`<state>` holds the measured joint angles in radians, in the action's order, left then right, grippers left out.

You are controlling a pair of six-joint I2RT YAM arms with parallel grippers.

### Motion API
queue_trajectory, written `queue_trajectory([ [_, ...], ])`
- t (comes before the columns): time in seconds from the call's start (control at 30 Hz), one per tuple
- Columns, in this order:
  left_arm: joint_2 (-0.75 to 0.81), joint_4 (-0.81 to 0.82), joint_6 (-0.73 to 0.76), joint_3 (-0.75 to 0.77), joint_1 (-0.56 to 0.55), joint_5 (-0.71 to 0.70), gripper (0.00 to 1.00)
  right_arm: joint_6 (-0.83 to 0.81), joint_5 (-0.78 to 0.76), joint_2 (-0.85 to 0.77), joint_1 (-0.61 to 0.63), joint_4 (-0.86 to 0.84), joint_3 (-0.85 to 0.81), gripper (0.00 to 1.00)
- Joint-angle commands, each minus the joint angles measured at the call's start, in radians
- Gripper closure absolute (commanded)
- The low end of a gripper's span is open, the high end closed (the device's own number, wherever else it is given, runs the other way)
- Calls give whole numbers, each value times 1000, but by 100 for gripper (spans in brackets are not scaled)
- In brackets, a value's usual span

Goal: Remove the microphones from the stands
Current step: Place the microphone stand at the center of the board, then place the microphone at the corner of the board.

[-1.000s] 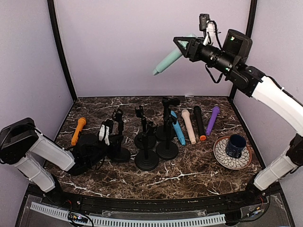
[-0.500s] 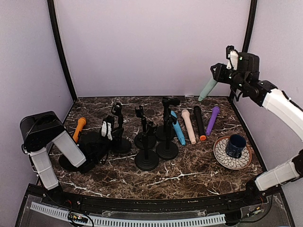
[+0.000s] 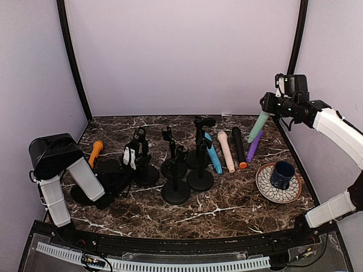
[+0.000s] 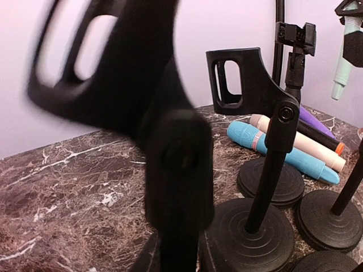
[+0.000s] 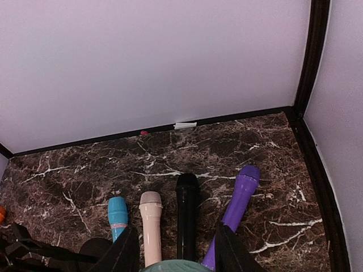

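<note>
The mic (image 3: 258,126) is off the stands (image 3: 176,170): my right gripper (image 3: 267,109) clamps it at two o'clock above the row (image 3: 233,148). Only setting down is left. At nine o'clock, my left gripper (image 3: 129,157): grip I cannot tell.

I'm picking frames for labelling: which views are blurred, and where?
Left wrist: the nearest black stand clip is smeared, while the stand behind it and the blue microphone look sharp. Right wrist: crisp, evenly lit; the mint microphone is cut off at the bottom edge. Top external: sharp, no glare.
</note>
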<state>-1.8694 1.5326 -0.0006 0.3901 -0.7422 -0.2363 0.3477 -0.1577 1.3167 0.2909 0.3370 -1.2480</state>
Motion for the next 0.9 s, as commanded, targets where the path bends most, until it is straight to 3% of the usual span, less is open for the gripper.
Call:
queue_trajectory([
  [0.0,54,23,7,-26,4,24,72,40,29,4,-48,32,-8,88],
  [0.33,156,-86,-16,-83,3,32,54,71,97,22,-139,46,27,84],
  [0.47,299,-236,-43,-104,4,32,48,83,203,44,-210,41,47,84],
  [0.67,591,-748,-99,-55,6,1,44,72,256,109,-262,66,49,85],
  [0.73,676,-988,-113,-18,14,11,43,64,254,134,-273,79,45,85],
  [0.87,802,-1268,-147,58,46,64,43,65,281,185,-326,68,55,85],
])
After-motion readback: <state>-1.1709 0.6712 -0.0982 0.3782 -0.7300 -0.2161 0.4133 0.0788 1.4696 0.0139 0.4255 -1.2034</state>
